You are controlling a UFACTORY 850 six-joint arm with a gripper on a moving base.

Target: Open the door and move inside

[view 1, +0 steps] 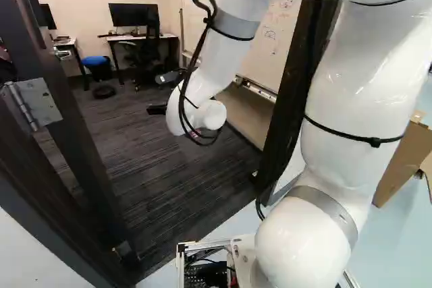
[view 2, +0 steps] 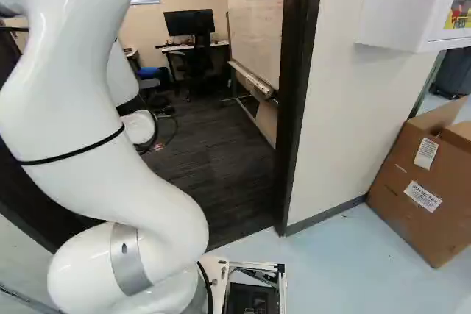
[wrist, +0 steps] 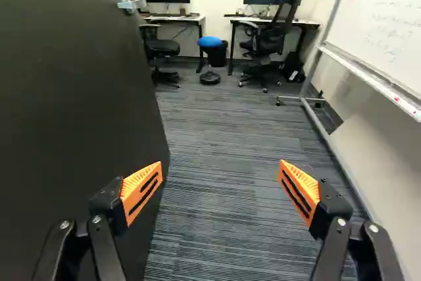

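White arm (view 2: 81, 130) is bulky and reaches through the frame (view 2: 298, 108), so if the base (view 2: 213, 264) rolls in crooked, I'd bet on a scrape. Gripper (wrist: 220, 168) is spread wide with nothing in it, and the door (wrist: 72, 123), already open, stands right by one finger, so drifting that way could knock it. Further in, overcorrecting could clip the whiteboard (wrist: 388, 18) opposite, lol.
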